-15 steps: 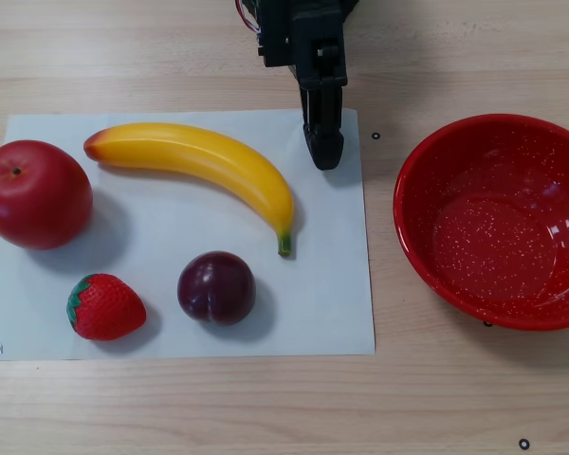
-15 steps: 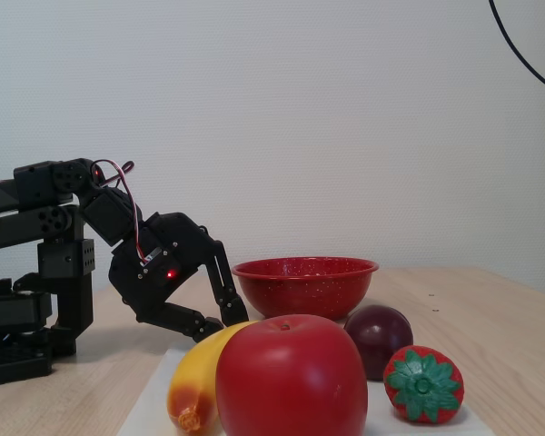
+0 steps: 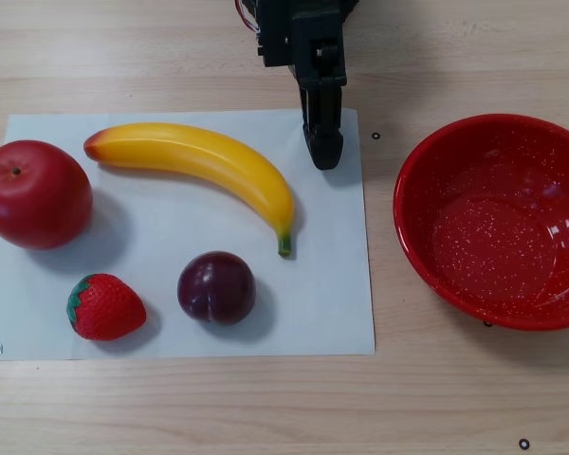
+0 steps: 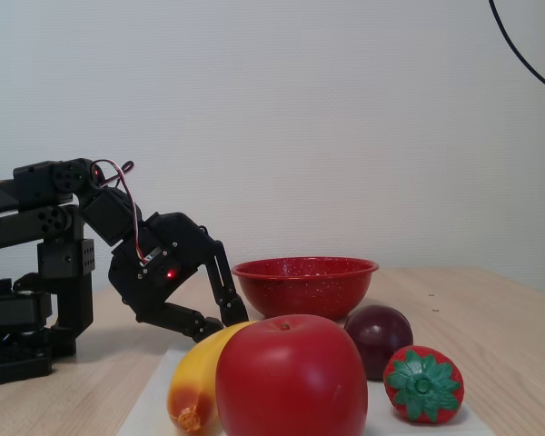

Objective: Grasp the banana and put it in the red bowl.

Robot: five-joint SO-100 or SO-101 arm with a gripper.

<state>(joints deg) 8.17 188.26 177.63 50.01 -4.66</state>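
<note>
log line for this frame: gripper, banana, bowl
gripper: shut, empty, tip low over the paper beside banana | banana: on paper, ungrasped | red bowl: empty, right of paper in other view

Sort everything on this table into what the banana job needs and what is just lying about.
For the job:
banana
red bowl
gripper

Lying about:
red apple
strawberry
plum
white paper sheet

Yellow banana (image 3: 209,166) w/ orange end; red bowl (image 3: 436,161), white speckles.
</note>
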